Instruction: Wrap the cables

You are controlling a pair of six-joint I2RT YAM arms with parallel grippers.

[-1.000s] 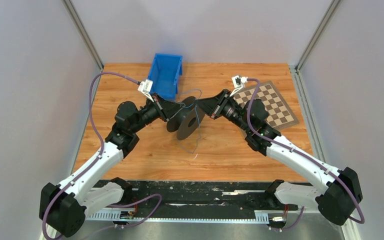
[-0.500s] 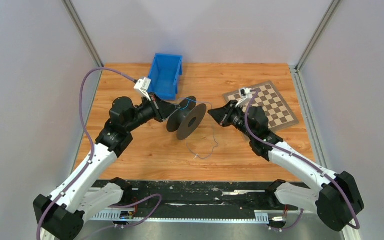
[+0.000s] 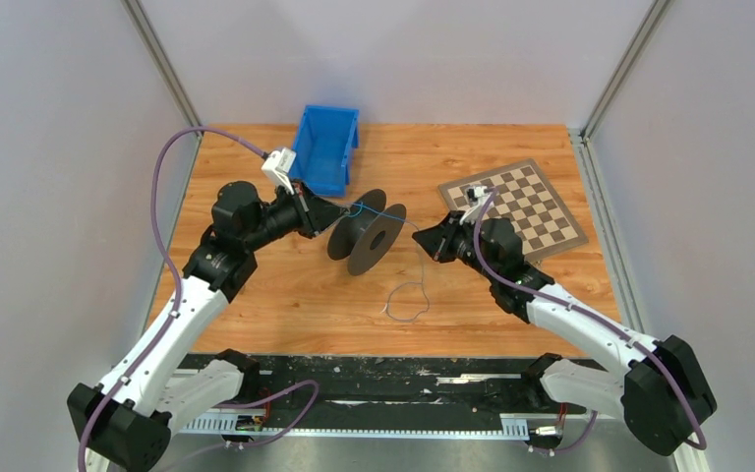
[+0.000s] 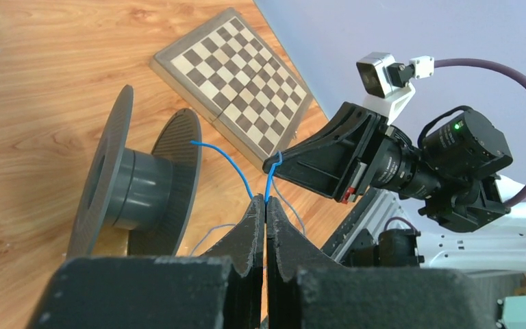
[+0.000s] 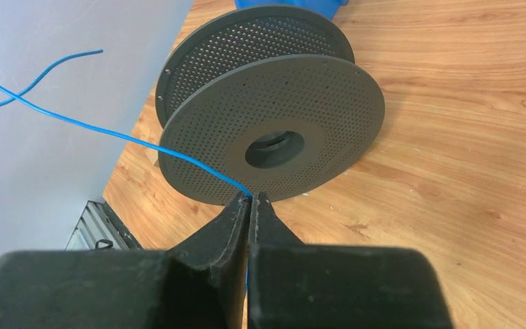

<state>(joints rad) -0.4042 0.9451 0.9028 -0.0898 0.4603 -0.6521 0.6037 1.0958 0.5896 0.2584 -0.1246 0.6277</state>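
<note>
One cable (image 5: 109, 133): thin blue wire drawn taut in the air just by the spool (image 3: 367, 232), its slack falling to a loose loop on the table (image 3: 285, 295).
Left gripper (image 4: 265, 205): fingers pressed together, pinching the cable at their tips; a short free end curls toward the spool.
Right gripper (image 5: 252, 199): fingers closed, cable clamped at the tips.
Spool: black, perforated flanges, standing on edge between both grippers.
Blue bin (image 3: 326, 147): far side, behind the left gripper.
Chessboard (image 3: 516, 205): flat, beyond the right arm.
</note>
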